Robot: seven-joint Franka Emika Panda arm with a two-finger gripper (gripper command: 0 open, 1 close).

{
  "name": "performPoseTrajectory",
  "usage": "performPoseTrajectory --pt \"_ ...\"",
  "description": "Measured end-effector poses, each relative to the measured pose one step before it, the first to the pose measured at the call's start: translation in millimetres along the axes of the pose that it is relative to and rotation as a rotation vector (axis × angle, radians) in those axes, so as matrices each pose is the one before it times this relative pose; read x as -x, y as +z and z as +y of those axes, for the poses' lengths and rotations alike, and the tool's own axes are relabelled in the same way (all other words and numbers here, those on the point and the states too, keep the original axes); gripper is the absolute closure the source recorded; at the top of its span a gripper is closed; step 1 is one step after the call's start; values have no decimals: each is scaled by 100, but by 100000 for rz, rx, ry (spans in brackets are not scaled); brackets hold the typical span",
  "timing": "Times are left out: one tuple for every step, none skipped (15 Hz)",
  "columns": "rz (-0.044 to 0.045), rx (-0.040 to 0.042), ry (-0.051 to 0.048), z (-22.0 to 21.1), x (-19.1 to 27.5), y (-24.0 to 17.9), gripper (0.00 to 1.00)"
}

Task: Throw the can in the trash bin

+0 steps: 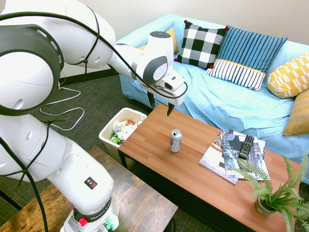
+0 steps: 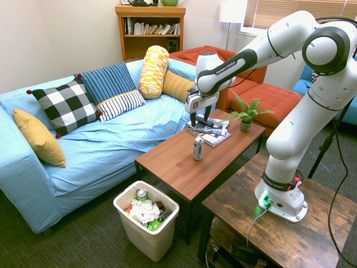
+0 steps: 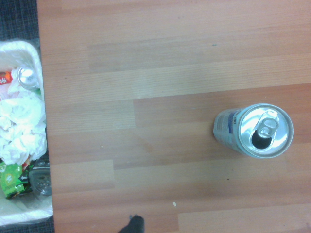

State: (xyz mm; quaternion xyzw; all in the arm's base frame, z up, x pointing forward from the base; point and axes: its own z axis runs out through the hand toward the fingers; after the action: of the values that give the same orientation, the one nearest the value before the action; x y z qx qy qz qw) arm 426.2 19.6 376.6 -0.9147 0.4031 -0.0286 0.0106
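A small silver can [image 1: 175,140] stands upright on the wooden coffee table [image 1: 193,169]; the second exterior view shows the can [image 2: 198,148] mid-table too. Its open pull-tab top [image 3: 265,131] faces the wrist camera. My gripper [image 1: 161,106] hangs open above the table, up and toward the bin-side end from the can, touching nothing. Seen from the other side, the gripper [image 2: 198,119] is above the can. The white trash bin [image 1: 110,130] sits on the floor off the table's end, holding crumpled paper and wrappers; its rim [image 2: 124,199] shows in the second exterior view.
Magazines [image 1: 222,157] with a black remote [image 1: 245,146] lie further along the table, and a potted fern [image 1: 275,195] stands at its far end. A blue sofa [image 1: 227,104] with cushions runs behind the table. A darker wooden table [image 2: 290,234] bears the arm.
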Motion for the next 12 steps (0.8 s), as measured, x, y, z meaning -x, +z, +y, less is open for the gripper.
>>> performPoseTrajectory --pt "-148 144 -2 -42 -33 23 0" --pt "-304 638 50 21 13 168 0" --pt "781 288 819 -84 -115 228 0" --pt "1007 142 1387 -158 -224 408 0" --pt "997 -145 1704 -288 -352 494 0" --pt "1628 -292 2232 -349 -503 577 0" --pt "1689 -106 2413 -340 -640 615 0" --pt "1019 136 2484 -349 -643 572 0" --pt "515 40 2856 -246 -740 548 0" --pt "104 334 2730 -66 -805 681 0" --pt "-126 219 2009 34 -759 772 0" --pt "-323 611 1605 67 -603 878 0"
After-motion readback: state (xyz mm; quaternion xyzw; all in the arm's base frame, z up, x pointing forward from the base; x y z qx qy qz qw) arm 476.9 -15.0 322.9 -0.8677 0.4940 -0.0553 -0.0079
